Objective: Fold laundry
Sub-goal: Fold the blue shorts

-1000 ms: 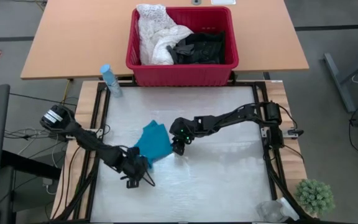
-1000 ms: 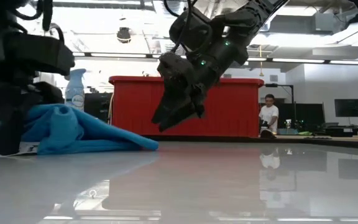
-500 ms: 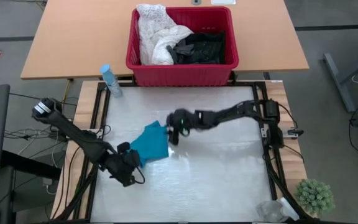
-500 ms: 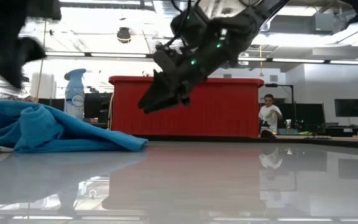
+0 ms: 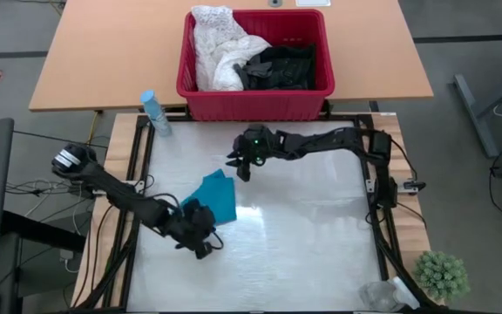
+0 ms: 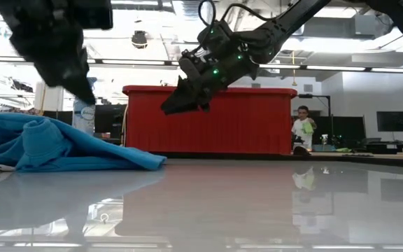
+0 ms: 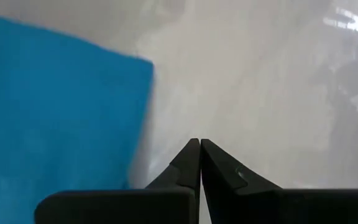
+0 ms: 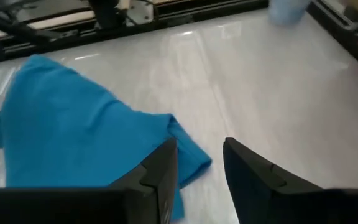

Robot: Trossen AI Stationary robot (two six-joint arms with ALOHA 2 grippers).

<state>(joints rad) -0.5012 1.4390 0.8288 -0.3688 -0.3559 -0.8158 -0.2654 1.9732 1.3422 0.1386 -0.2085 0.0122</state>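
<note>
We seem to be in a robotics lab or open workshop: the white table (image 5: 303,253) sits in a metal frame with loose cables (image 5: 33,187) at its left, and far behind it we see ceiling strip lights (image 6: 341,68), monitors (image 6: 392,121) and a person (image 6: 302,130) at a bench.

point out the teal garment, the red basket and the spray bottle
teal garment (image 5: 218,200), high view, middle of the cloth lying on the table
red basket (image 5: 255,101), high view, its front wall
spray bottle (image 5: 154,114), high view, its body, beside the basket
</note>
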